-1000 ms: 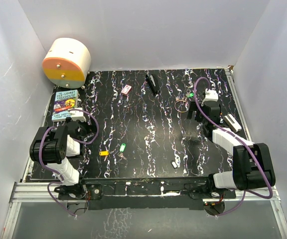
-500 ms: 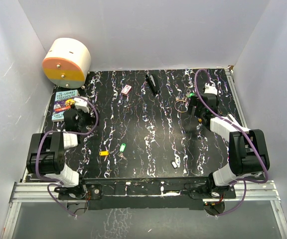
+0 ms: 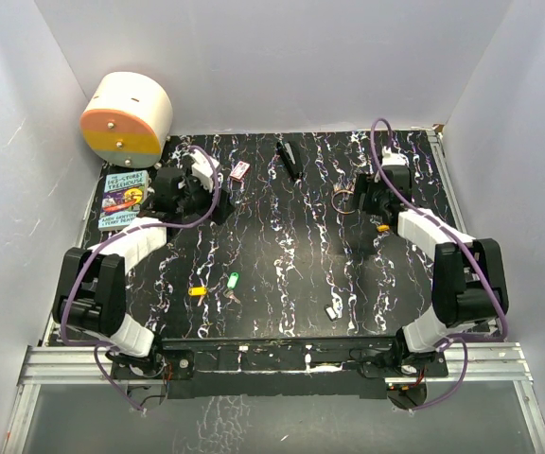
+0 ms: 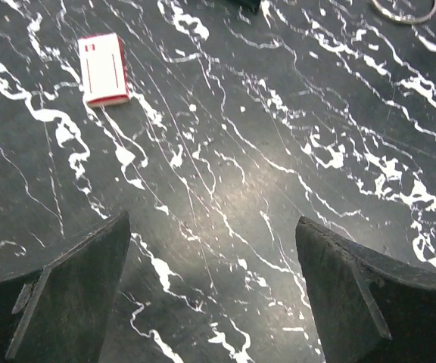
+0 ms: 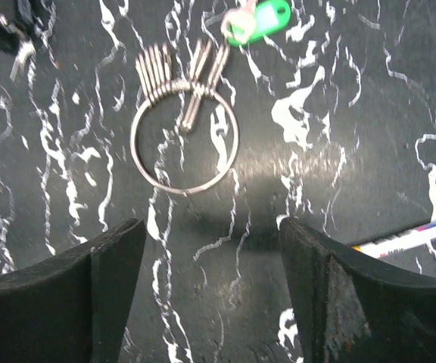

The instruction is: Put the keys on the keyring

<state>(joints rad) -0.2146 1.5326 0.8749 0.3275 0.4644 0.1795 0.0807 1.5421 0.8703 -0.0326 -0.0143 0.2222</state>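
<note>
The right gripper [image 5: 210,227] is hovering over the far right of the black marbled table [image 3: 282,246], its jaws spread wide and gripping nothing, while the keyring [image 5: 184,151] is lying flat on the surface just beyond its fingertips. Slim metal pieces [image 5: 157,72] are fanning out from the ring's far edge, and a key with a green tag [image 5: 260,19] is resting just past them; whether it is threaded onto the ring cannot be told. A white pen [image 5: 407,236] is showing at the lower right edge of the right wrist view. Toward the far left of the table, the left gripper [image 4: 212,227] is hanging with its jaws likewise wide apart over bare tabletop, a small red-and-white card [image 4: 103,68] lying ahead of it to the left. Nearer the arms' bases, a second green-tagged key [image 3: 233,281] is lying loose beside an orange tag [image 3: 197,291], well apart from the ring. A book and a round cream-and-orange drum [image 3: 126,118] are sitting at the far left corner, and a black stick-shaped object [image 3: 290,159] is lying near the back edge.
</note>
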